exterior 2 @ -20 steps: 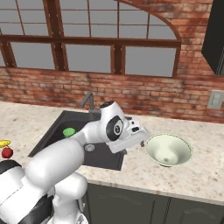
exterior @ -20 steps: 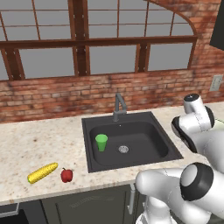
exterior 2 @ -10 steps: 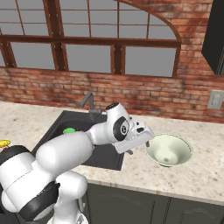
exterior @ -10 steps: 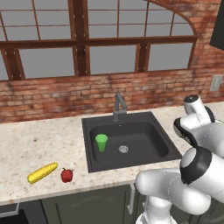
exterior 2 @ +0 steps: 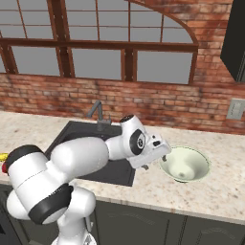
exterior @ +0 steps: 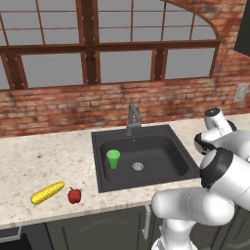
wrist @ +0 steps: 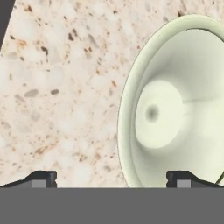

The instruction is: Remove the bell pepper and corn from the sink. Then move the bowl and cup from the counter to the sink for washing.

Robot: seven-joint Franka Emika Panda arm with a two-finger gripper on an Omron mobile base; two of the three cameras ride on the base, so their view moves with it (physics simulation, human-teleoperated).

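The pale greenish-white bowl point(exterior 2: 184, 164) sits upright on the beige counter point(exterior 2: 210, 191), right of the dark sink point(exterior: 146, 180). My gripper point(exterior 2: 155, 162) hangs open just above the bowl's left rim. In the hand view the bowl point(wrist: 175, 105) lies to the right and the gripper point(wrist: 111, 179) straddles its near rim, one fingertip over the bowl, the other over bare stone. The green cup point(exterior: 113, 158) stands upright inside the sink. On the counter left of the sink lie the yellow corn point(exterior: 47, 192) and the red bell pepper point(exterior: 74, 195).
A grey faucet point(exterior: 133, 117) rises behind the sink. A brick wall with a window runs along the back of the counter. An outlet point(exterior 2: 236, 109) is on the wall at the far right. The counter's front edge runs close to the bowl.
My arm has swung to the right, from over the sink's right edge to the bowl's left rim, with the jaws staying wide. Cup, corn, pepper and bowl have not moved.
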